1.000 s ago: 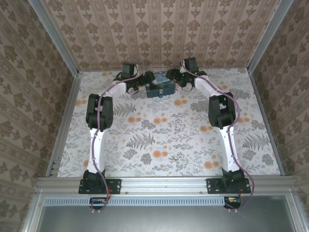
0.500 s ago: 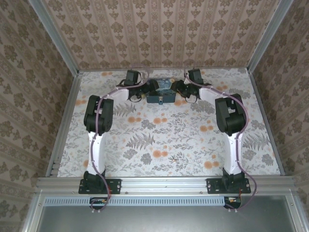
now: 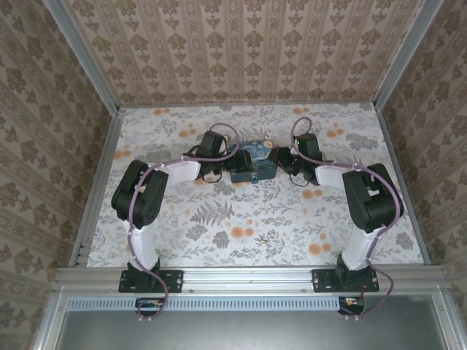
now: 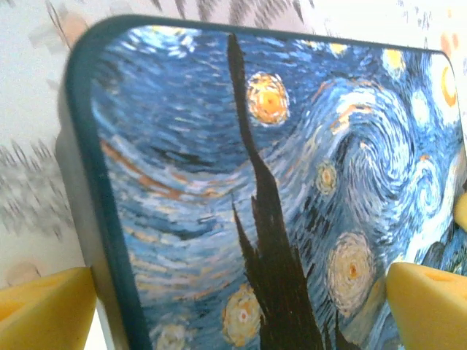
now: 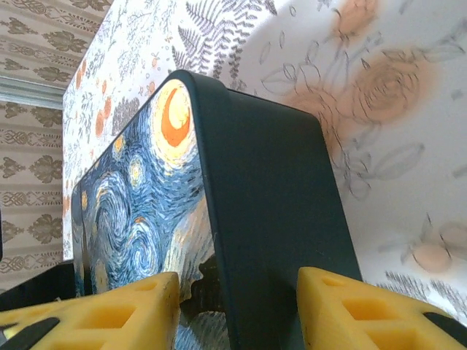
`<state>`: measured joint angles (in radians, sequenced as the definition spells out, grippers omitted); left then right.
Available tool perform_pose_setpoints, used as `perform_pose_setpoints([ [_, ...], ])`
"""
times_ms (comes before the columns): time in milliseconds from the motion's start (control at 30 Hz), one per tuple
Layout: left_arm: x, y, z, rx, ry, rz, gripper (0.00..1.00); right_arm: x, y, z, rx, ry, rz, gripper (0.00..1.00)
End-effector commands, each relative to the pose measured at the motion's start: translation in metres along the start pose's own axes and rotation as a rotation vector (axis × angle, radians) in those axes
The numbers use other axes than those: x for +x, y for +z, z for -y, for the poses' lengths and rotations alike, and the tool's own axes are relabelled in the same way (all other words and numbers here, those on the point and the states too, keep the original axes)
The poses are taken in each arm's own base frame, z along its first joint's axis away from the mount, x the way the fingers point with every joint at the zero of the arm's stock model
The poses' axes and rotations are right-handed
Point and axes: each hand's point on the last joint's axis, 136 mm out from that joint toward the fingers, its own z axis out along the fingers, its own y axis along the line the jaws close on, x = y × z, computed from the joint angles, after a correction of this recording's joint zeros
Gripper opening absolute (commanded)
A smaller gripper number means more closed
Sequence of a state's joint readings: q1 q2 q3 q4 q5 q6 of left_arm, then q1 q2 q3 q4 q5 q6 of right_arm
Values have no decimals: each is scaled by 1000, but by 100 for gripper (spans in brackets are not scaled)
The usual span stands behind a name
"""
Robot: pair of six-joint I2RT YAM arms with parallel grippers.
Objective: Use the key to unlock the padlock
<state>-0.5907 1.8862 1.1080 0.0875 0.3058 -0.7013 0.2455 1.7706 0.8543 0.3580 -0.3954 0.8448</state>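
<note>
The left gripper [image 4: 237,302] gapes wide around the blue box [image 3: 252,162], unclamped; the right gripper [image 5: 237,292] is partly open at its end wall. The padlock [image 3: 252,177] (a mere speck) sits on the box front. The key [image 3: 264,237] lies well apart, barely discernible.

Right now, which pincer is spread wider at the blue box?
The left pincer: fingers far apart, the printed lid between; the right pincer's sit closer, flanking the dark side wall.

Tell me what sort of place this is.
Probably a staged robot test booth: wallpapered walls in metal framing, a flower-print table, and a left arm and right arm bolted to a rail.
</note>
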Motion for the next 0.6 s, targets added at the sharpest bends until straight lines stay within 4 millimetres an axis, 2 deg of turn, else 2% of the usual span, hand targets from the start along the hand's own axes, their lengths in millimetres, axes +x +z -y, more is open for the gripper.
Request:
perform_pose_setpoints([
  [0,19,-5,20,39,32,6,100,47,-3,4,-3,24,-79,48],
  [133,29,-9,12,22,11,7,100,69,-10,12,10,33,-83,50],
  [333,34,-7,10,26,7,0,100,76,-14,16,24,50,-87,54],
  [467,31,-9,7,19,2,13,100,71,-26,23,80,35,-54,66],
  [567,21,-19,-4,3,-30,52,100,57,-47,29,134,17,34,70],
])
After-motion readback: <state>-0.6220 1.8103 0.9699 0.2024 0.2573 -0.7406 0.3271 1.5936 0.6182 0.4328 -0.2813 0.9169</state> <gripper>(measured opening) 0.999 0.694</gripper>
